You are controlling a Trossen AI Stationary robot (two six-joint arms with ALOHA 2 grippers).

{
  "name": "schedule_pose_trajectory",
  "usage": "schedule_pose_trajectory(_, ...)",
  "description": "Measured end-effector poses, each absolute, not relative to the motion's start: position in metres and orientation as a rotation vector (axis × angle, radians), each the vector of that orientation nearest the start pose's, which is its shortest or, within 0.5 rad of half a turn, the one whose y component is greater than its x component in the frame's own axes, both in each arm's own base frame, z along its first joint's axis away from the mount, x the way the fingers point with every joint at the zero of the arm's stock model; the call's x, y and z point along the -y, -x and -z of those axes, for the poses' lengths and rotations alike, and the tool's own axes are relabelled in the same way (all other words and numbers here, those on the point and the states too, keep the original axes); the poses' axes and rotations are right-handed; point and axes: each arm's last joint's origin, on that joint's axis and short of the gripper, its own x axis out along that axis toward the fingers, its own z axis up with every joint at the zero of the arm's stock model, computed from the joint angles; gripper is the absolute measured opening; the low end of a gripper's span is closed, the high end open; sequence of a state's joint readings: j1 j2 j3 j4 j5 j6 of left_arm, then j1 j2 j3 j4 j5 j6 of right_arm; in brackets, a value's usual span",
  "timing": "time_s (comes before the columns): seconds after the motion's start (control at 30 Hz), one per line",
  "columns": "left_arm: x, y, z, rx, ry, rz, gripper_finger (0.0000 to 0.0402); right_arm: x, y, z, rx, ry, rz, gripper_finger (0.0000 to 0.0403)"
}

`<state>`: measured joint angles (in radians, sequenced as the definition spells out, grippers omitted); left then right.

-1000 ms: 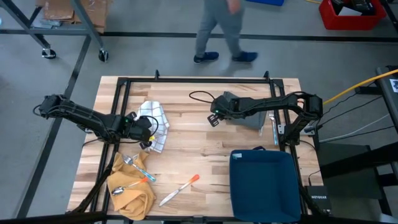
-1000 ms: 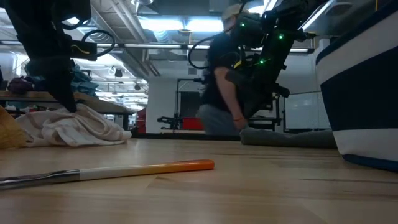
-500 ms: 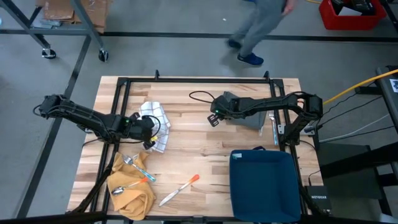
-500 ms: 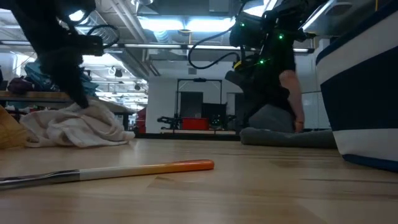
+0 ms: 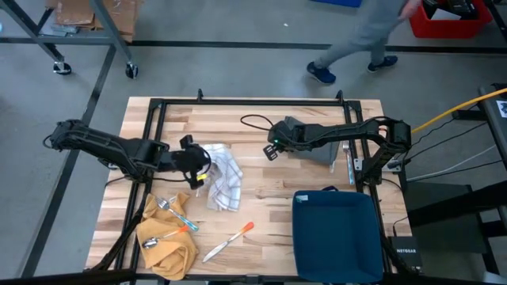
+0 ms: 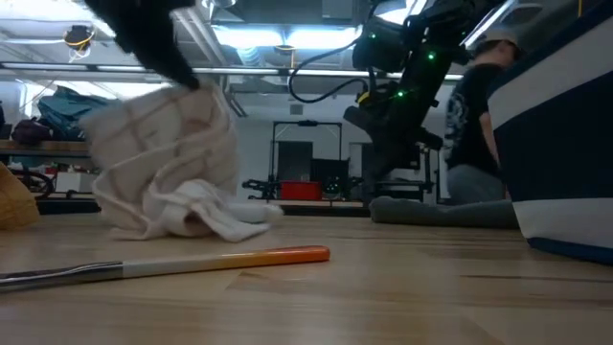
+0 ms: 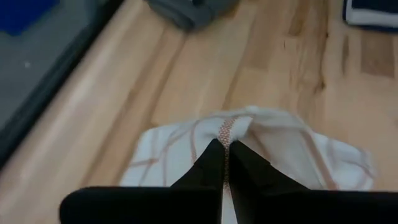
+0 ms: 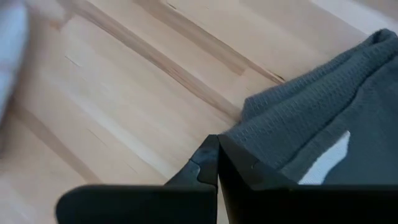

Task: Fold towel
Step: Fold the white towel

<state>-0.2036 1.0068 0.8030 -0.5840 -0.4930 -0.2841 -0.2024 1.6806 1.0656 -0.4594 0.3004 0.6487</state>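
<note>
A white towel with thin brown checks (image 5: pixel 224 184) hangs crumpled from my left gripper (image 5: pixel 203 171), which is shut on it left of the table's middle. In the low view the towel (image 6: pixel 163 163) drops from the gripper (image 6: pixel 189 82), and its lower end (image 6: pixel 215 222) lies on the wood. My right gripper (image 5: pixel 272 152) stands shut near the table's middle, at the edge of a grey towel (image 5: pixel 313 144) that lies flat under its arm. My left gripper pinches a bunched-up fold of the white towel (image 7: pixel 227 129) between its two fingertips, slanting down from the table's left side. The part in the hold is lifted; the rest hangs slack with its lower end on the table. My right gripper's shut fingertips (image 8: pixel 211 163) are right beside the grey towel's edge (image 8: pixel 261 140); whether they touch it I cannot tell.
A dark blue bin (image 5: pixel 337 233) stands at the near right. A yellow cloth (image 5: pixel 166 241) with a spoon and fork lies at the near left, and an orange-handled knife (image 5: pixel 230 240) lies beside it. A person (image 5: pixel 364 39) walks beyond the far edge.
My left gripper has risen and gone toward the table's right edge with the white towel. The towel, a low heap before, is drawn up and out toward the right and near side, its lower end still on the table. The person has walked to the right.
</note>
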Motion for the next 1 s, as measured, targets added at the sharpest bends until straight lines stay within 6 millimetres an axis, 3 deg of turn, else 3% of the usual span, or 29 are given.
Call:
schedule_pose_trajectory(0.17,0.018,-0.199,-0.296,-0.634,-0.119,-0.431,0.0002,0.075,-0.323,-0.191,-0.860,-0.524,0.777,0.0010)
schedule_pose_trajectory(0.53,-0.020,-0.207,-0.360,-0.386,-0.398,-0.762,0.0002,0.075,-0.328,-0.193,-0.822,-0.550,0.738,0.0010)
schedule_pose_trajectory(1.0,-0.043,-0.205,-0.357,-0.373,-0.244,-0.770,0.0002,0.078,-0.350,-0.214,-0.523,-0.607,0.606,0.0010)
